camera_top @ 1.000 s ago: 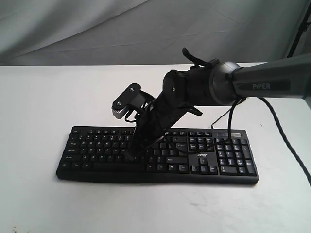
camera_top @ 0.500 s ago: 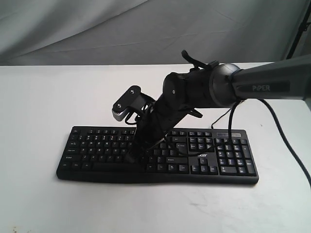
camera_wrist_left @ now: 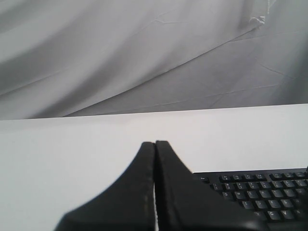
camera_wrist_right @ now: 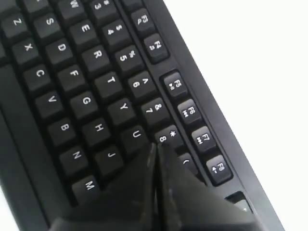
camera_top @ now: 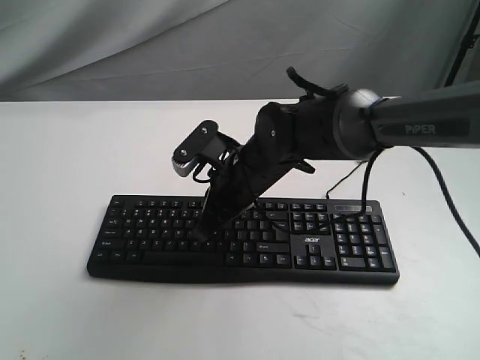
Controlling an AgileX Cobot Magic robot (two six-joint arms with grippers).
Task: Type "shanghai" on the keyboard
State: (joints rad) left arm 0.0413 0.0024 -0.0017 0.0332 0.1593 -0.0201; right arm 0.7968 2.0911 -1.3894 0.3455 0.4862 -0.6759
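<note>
Typing looks finished: on the worktop [camera_top: 60, 150] lies the keyboard [camera_top: 150, 225], and your right end effector [camera_wrist_right: 155, 148], pressed together, points beside U [camera_wrist_right: 136, 134], probably over I. Lift it away from the keyboard. Your left end effector [camera_wrist_left: 155, 144], likewise pressed together, idles off the keyboard's end.

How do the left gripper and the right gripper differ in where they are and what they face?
The right gripper points down at the long black plastic keyboard, its tips beside the U and 8 keys; the left gripper is off the keyboard, facing the white table. The right gripper shows in the exterior view; the left gripper does not. Both have black fingers pressed shut.
</note>
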